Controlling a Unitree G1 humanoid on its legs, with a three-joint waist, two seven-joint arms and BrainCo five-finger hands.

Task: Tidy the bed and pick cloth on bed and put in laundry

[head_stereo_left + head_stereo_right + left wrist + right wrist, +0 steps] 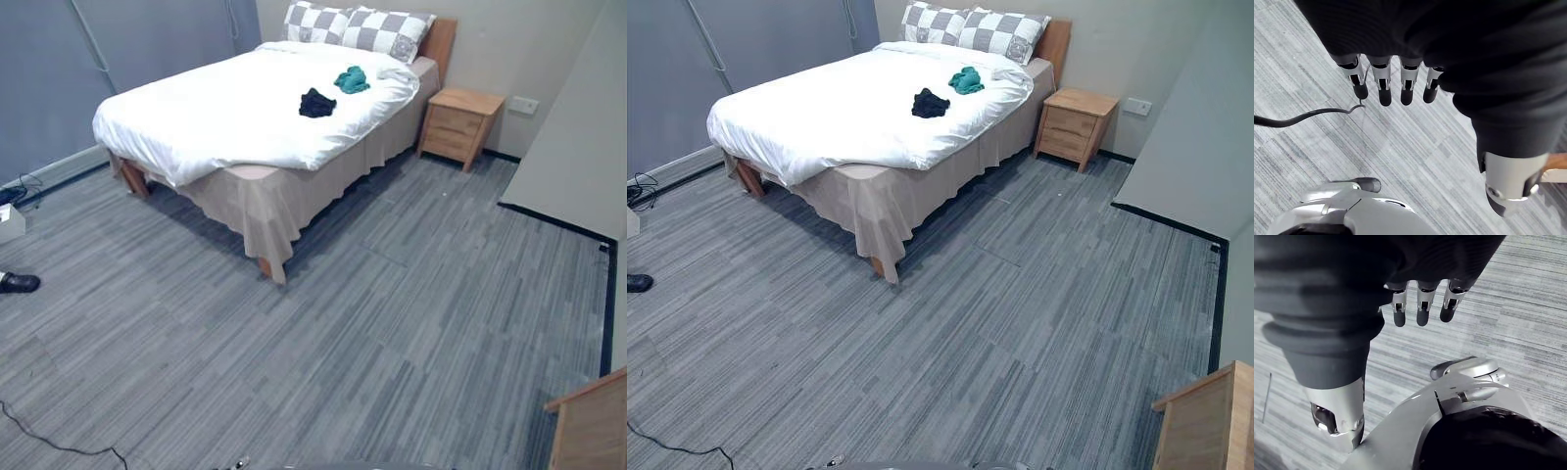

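A bed (245, 117) with a white duvet stands at the far left of the room, some way off. On the duvet lie a black cloth (316, 103) and a teal cloth (352, 79), close together near the two checked pillows (358, 29). My left hand (1383, 83) hangs over the grey floor with its fingers straight and nothing in it. My right hand (1420, 308) hangs the same way, fingers relaxed and empty.
A wooden nightstand (460, 124) stands to the right of the bed's head. A wooden piece of furniture (591, 423) shows at the near right. A person's black shoe (18, 283) is on the floor at the left, by a white box (10, 223). Grey curtains hang behind the bed.
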